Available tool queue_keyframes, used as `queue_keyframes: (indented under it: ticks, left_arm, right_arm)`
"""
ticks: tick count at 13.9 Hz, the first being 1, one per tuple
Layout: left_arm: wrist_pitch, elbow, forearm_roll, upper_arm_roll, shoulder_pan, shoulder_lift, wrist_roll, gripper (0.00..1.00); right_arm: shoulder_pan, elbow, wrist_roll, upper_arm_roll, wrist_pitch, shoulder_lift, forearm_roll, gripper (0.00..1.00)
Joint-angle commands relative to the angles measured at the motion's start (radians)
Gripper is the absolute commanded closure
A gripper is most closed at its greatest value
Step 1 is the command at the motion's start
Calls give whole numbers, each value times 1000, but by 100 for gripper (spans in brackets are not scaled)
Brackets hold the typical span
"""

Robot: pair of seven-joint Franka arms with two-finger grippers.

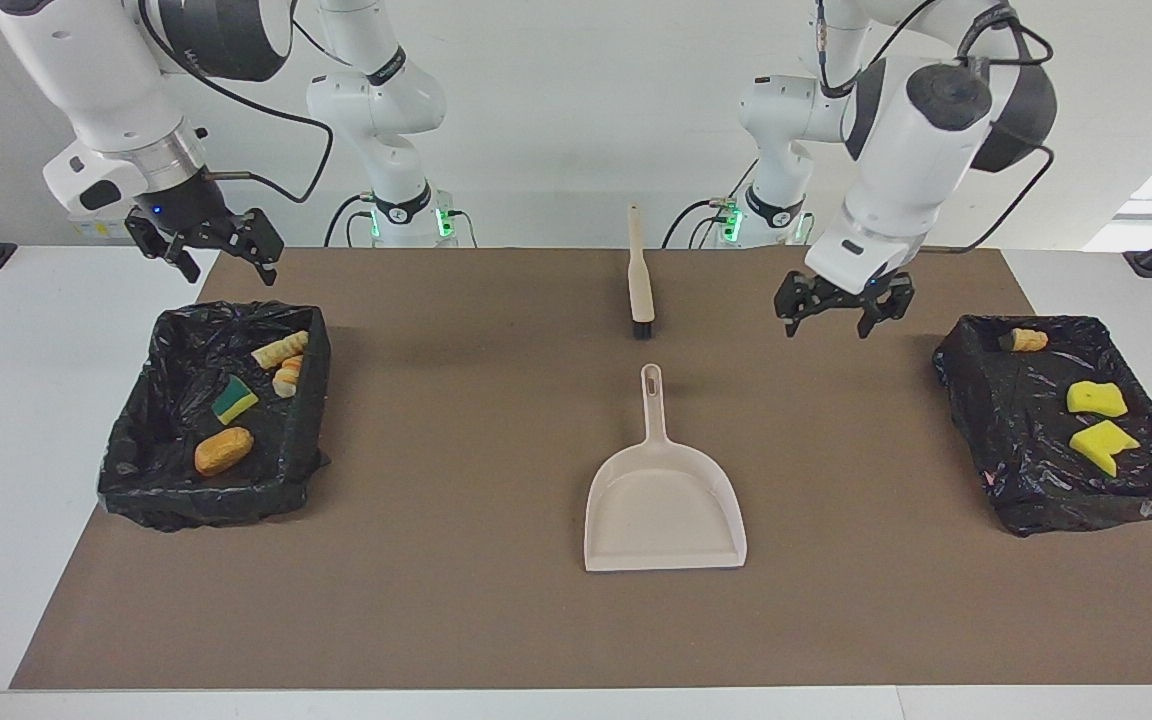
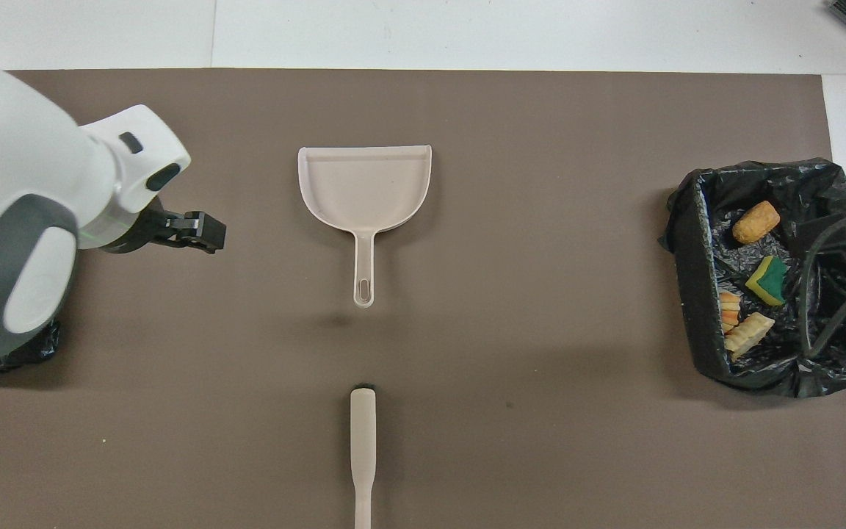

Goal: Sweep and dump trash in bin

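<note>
Seven trash scraps [image 1: 224,450] lie in two black-lined bins [image 1: 126,478], dustpan [image 1: 664,510] handle pointing toward the robots, nearest the raised, empty, open left gripper [image 1: 844,308]; right gripper [image 1: 204,243] open too

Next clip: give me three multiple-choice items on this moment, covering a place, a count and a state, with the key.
1. The brush lies:
A. in the dustpan
B. nearer the robots than the dustpan
C. in a bin

2. Scraps in the bin at the right arm's end:
A. two
B. seven
C. four

3. The left tool is:
A. open, holding nothing
B. shut on the dustpan
C. shut on the brush

Key: 1 B, it lies on the mat above the dustpan's handle in the facing view. 2 C, four pieces show there. 3 A, its fingers are spread over bare mat.
</note>
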Motion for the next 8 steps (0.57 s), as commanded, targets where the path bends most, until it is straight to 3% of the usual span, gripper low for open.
queue_keyframes:
  ticks: [1, 3, 6, 8]
  left_arm:
    - [-53, -32, -17, -1, 45, -100, 62, 0]
    - [-126, -1, -42, -1, 106, -123, 78, 0]
    - [-221, 117, -82, 11, 113, -117, 111, 0]
    - [-253, 145, -97, 23, 120, -96, 114, 0]
  right_arm:
    - [-2, -22, 12, 3, -9, -23, 16, 0]
    - [-2, -22, 12, 3, -9, -23, 16, 0]
    - [-2, -22, 12, 3, -9, -23, 16, 0]
    - [-2, -22, 12, 3, -9, -23, 16, 0]
